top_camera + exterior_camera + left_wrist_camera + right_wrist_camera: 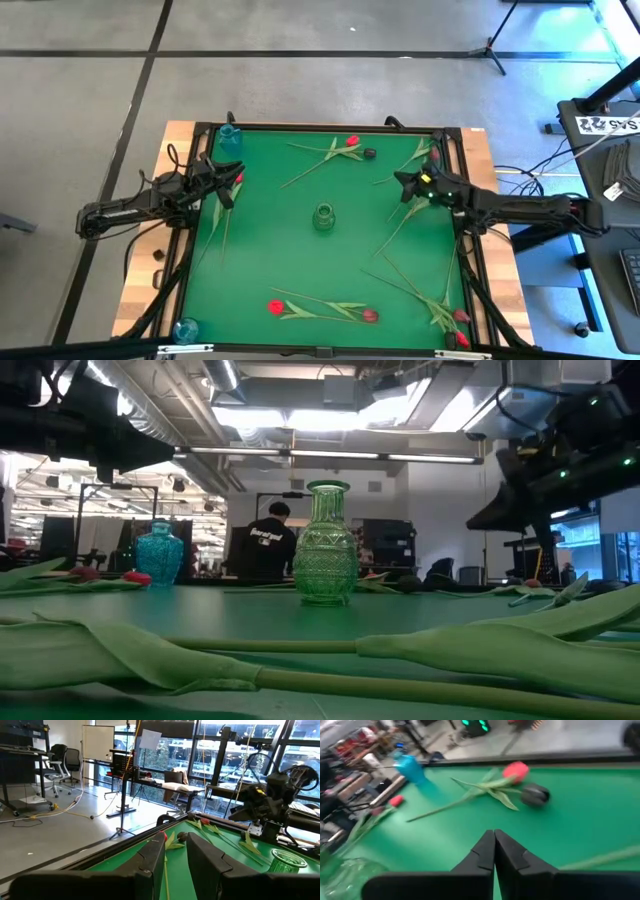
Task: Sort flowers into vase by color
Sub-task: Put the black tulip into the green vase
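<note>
Artificial tulips lie scattered on the green table [270,230]. A red tulip [352,141] and a dark tulip [369,154] lie near the far edge, and the right wrist view shows the same red tulip [516,771] and dark tulip [536,794]. A green glass vase [323,216] stands at the centre. My left gripper [226,188] is open at the table's left side; a red tulip [164,836] lies ahead of it, and its stem [165,867] shows in the gap between the fingers. My right gripper [494,845] is shut and empty, right of the vase.
A blue vase [229,138] stands at the far left corner and another blue vase [186,328] at the near left corner. More tulips lie along the near edge [320,310], in the near right corner [450,318] and at the far right [418,158]. A person [266,545] stands behind the table.
</note>
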